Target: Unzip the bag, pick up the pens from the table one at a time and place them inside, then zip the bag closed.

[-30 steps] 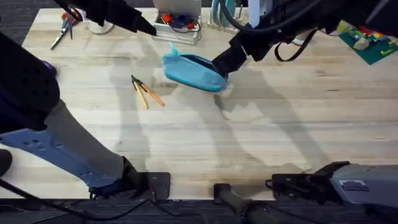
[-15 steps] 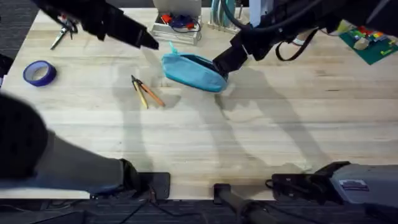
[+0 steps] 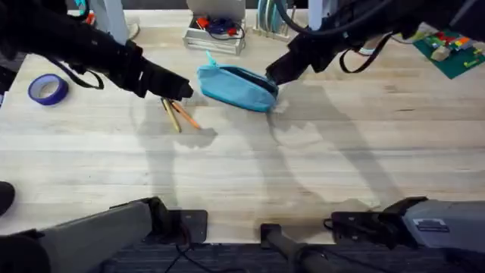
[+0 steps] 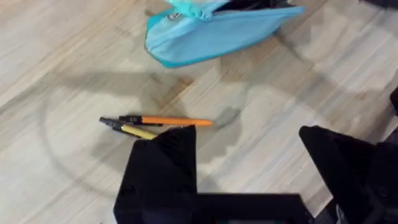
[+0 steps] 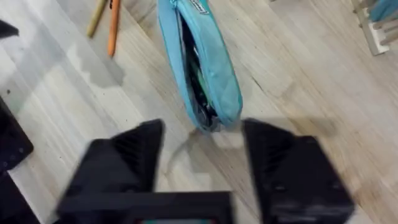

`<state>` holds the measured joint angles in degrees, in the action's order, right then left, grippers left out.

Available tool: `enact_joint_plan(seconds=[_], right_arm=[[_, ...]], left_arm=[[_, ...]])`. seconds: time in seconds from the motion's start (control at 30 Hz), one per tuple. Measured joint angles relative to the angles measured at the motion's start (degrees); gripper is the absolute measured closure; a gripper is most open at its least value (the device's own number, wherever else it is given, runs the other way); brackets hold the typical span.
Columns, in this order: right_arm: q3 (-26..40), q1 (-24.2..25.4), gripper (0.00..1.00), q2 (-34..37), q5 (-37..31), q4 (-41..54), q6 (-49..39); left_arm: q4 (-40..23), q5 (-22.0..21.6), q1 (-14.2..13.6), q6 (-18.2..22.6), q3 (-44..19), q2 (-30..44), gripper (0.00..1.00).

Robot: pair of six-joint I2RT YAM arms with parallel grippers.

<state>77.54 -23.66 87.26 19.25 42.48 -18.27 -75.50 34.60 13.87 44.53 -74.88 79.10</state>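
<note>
The bag (image 3: 236, 87) lies on the counter (image 3: 341, 152) toward its far side, zipper parted along the top; the right wrist view shows a dark interior with something green inside, not identifiable. Two pens (image 3: 176, 115), one orange and one yellow, lie side by side just beside the bag, apart from it. The left hand (image 4: 245, 162) hangs over them, fingers spread wide and holding nothing, apparently placed to pick one. The right hand (image 5: 202, 146) hangs in the air near the bag's end, fingers wide apart without visibly clamping, probably to steady it. A blue tape roll (image 3: 48, 89) lies well apart.
</note>
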Motion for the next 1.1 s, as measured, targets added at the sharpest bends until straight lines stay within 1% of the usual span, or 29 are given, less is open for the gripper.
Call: enact_joint_plan(seconds=[0.03,0.1,0.17,0.2,0.27,0.47,0.6,0.63,0.87,1.1], right_arm=[[0.0,0.0,0.34,0.0,0.0,0.08,-0.45],[0.0,0.0,0.576,0.0,0.0,0.91,-2.29],[0.0,0.0,0.869,0.0,0.0,2.18,-4.18],[0.0,0.0,0.944,0.0,0.0,2.94,-4.93],[0.0,0.0,0.97,0.0,-0.03,4.3,-6.78],[0.0,0.0,0.972,0.0,-0.16,9.47,-14.36],[0.0,0.0,0.971,0.14,-0.18,9.85,-18.8],[0.02,0.0,0.971,1.52,-0.16,9.7,-21.06],[0.02,0.0,0.97,7.11,-0.11,6.77,-22.98],[0.02,0.0,0.971,9.82,2.23,3.98,-23.57]], left_arm=[[-0.02,-0.18,0.0,-0.12,0.03,-0.08,0.003],[0.04,-0.51,0.0,-0.45,0.05,-0.08,0.002],[0.07,-0.9,0.0,-0.62,0.05,-0.08,0.002],[0.09,-1.06,0.0,-0.65,0.05,-0.08,0.002],[0.09,-1.24,0.0,-0.85,0.07,-0.08,0.003],[0.08,-1.41,0.0,-1.05,0.07,-0.08,0.005],[0.09,-1.41,0.0,-1.07,0.07,-0.08,0.006],[0.09,-1.41,0.0,-1.07,0.07,-0.08,0.003],[0.09,-1.41,0.0,-1.14,0.06,-0.08,0.005],[0.09,-1.41,0.0,-1.27,0.07,-0.08,0.005]])
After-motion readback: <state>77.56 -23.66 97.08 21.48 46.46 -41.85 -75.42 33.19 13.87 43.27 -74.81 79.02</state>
